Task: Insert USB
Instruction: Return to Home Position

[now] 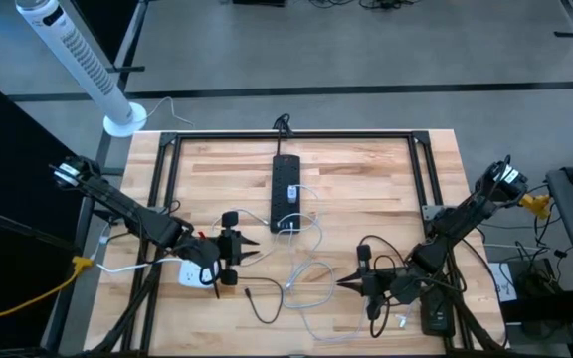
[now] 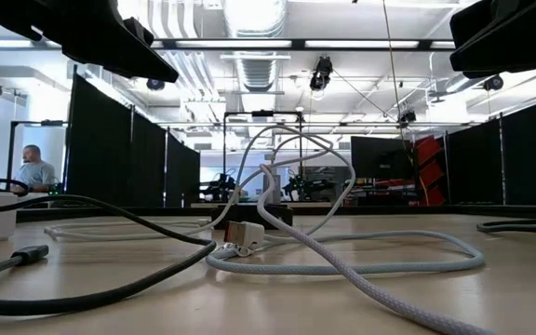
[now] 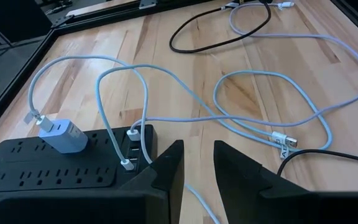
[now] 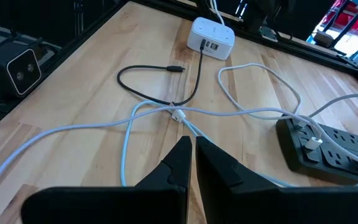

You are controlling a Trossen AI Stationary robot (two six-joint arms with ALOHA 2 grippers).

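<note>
Left gripper (image 1: pixel 257 252): lower left of centre in the high view, fingers slightly parted, gripping nothing.
Right gripper (image 1: pixel 341 282): lower right of centre, fingers pinched together, empty.
Power strip (image 1: pixel 286 179): middle of the table (image 1: pixel 376 189), running up the frame.
USB plugs (image 3: pixel 130 134): two seated in the strip's end ports (another cable enters the pale adapter (image 3: pixel 61 135) on the strip).
Black cable (image 1: pixel 259 303): slack, bottom centre, between the grippers.
</note>
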